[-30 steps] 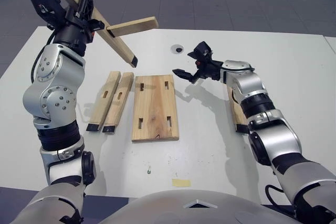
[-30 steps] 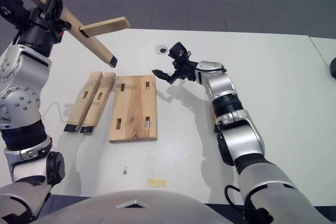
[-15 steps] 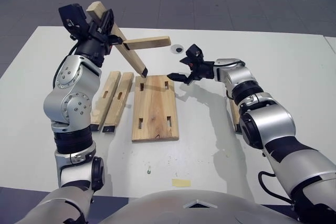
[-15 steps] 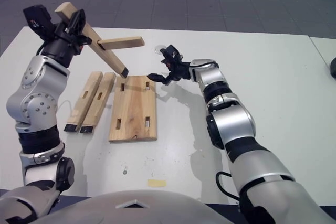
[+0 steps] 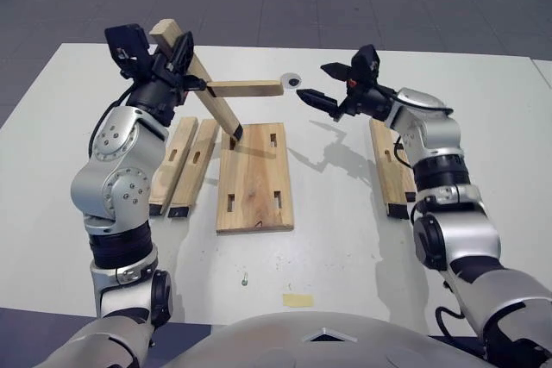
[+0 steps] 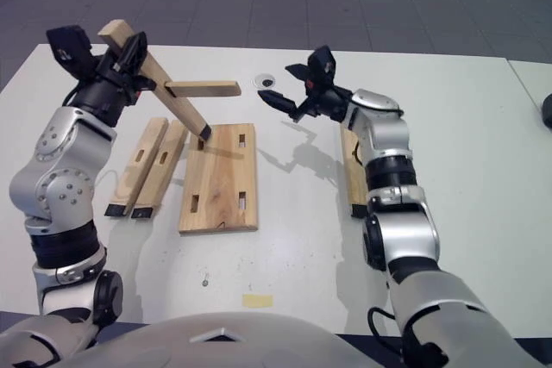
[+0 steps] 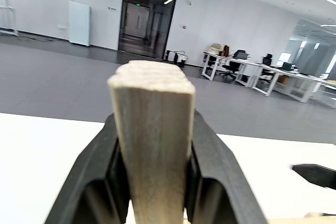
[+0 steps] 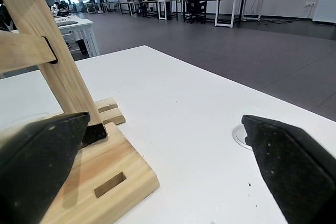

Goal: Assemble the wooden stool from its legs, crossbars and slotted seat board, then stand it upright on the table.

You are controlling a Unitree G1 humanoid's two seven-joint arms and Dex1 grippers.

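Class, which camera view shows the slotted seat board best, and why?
The left eye view: the whole seat board lies flat on the table, three slots clear, the held leg's foot at one corner. The right eye view shows the same. The right wrist view catches one corner with a single slot.

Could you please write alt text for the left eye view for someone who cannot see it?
The left end effector grips a pale wooden leg with a crossbar slotted through it, black tip on the far left corner of the slotted wooden seat board. The open right end effector hovers near the crossbar's free end.
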